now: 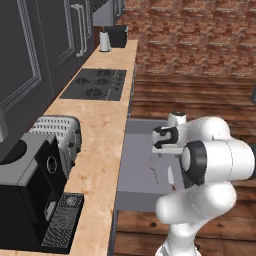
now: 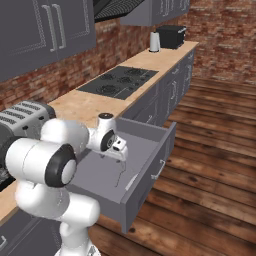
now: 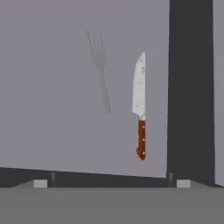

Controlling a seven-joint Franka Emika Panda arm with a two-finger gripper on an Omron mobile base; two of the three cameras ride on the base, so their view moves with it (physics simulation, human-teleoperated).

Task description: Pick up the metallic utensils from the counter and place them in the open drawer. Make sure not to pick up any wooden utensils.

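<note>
Our gripper (image 3: 109, 181), jaws spread wide and empty, hovers above the open drawer (image 3: 52, 109); knife (image 3: 140, 105) at three o'clock of the fork (image 3: 99, 70), both apparently delivered.

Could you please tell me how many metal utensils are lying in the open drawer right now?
2. The fork lies on the grey floor of the open drawer, and the knife lies beside it, apart from it, nearer the drawer wall. The arm hides part of the drawer, so others may be hidden.

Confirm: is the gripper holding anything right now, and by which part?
Nothing is held. The gripper is open above the plain grey open drawer; the silver-bladed, brown-handled knife and slim silver fork lie free on the drawer floor.
</note>
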